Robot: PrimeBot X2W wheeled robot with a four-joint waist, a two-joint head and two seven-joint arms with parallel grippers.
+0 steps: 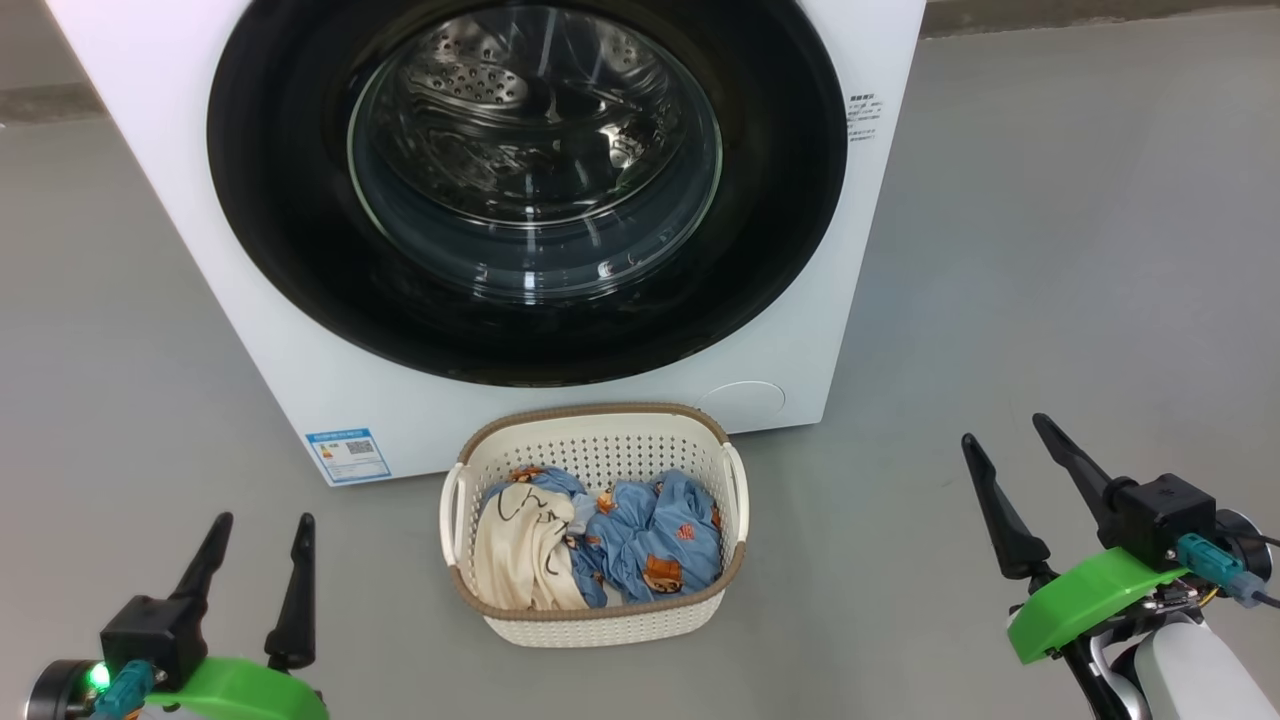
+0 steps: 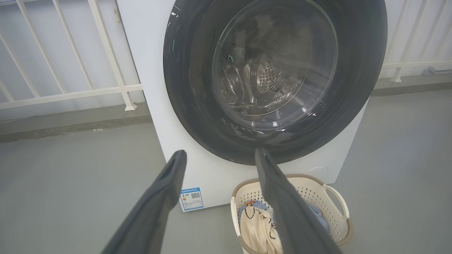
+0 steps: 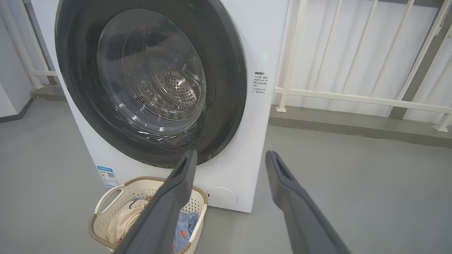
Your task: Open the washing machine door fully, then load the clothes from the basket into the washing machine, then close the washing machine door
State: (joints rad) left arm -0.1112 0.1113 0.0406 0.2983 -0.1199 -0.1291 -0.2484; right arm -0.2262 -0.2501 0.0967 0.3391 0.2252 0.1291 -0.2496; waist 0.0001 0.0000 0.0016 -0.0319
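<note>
The washing machine [image 1: 400,420] door [image 1: 270,220] sits shut, its top cut off at the head view's edge; the drum shows dimly through glass. Just before it on the floor, the basket [image 1: 600,412] holds 2 crumpled clothes [image 1: 650,545], cream overlapping blue. The left end effector [image 1: 263,520] and right end effector [image 1: 1004,430] hover spread and empty.

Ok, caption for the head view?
Open left gripper and right gripper flank the basket of clothes before the shut washing machine door.

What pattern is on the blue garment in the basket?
Small orange-brown bears on the blue garment; head view shows it best.
</note>
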